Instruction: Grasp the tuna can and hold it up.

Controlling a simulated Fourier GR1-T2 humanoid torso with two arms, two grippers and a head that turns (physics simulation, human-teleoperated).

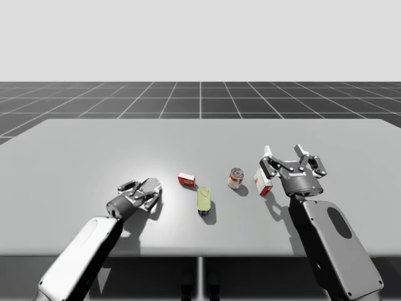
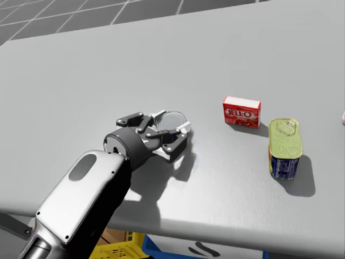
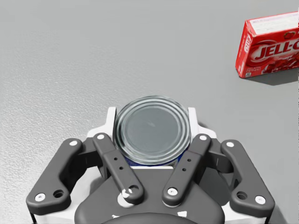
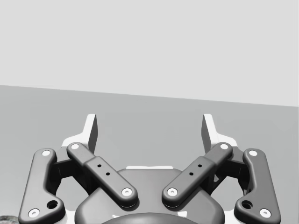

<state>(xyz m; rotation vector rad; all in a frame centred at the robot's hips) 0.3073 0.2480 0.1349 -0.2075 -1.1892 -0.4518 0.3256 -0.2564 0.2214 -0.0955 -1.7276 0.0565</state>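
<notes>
The tuna can (image 3: 153, 129), a low round tin with a silver lid and a blue wall, lies flat on the grey table (image 1: 75, 157). My left gripper (image 3: 152, 112) has its white fingers (image 3: 110, 122) pressed against both sides of the can, so it is shut on it. In the head view the tuna can (image 2: 171, 120) rests on the table inside my left gripper (image 2: 175, 129). In the high view my left gripper (image 1: 149, 191) is low at the table's left front. My right gripper (image 1: 285, 150) hangs open above the table at the right, and nothing is between my right gripper's (image 4: 150, 128) fingers.
A small red box (image 1: 186, 180) lies right of the tuna can. An oblong can with a green top (image 1: 203, 200) lies near the middle front. A small round can (image 1: 235, 178) and a red and white box (image 1: 263, 182) stand beside my right gripper.
</notes>
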